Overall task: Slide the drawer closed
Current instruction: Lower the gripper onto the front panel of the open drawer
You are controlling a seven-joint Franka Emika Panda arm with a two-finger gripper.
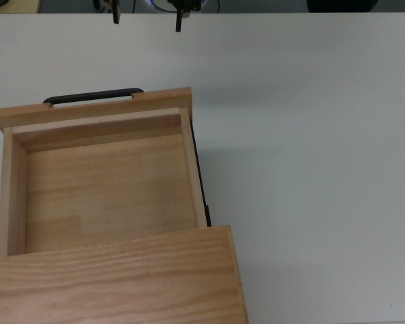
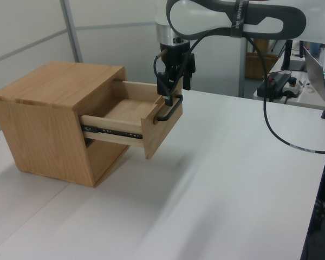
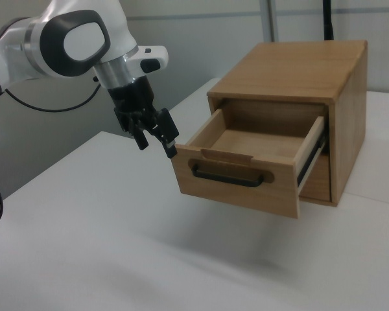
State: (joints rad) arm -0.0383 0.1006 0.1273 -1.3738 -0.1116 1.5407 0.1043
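the drawer (image 3: 246,172) stands pulled well out, the gripper (image 3: 157,139), fingers apart and empty, hangs near its front panel; next, press the panel inward.

Top view looks straight down; left and right views face the drawer (image 2: 131,120) obliquely from opposite sides.

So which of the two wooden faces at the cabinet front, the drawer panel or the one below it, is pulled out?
The upper one: the drawer, with its black wire handle, stands well out of the cabinet. The panel beneath it sits back in the cabinet's front.
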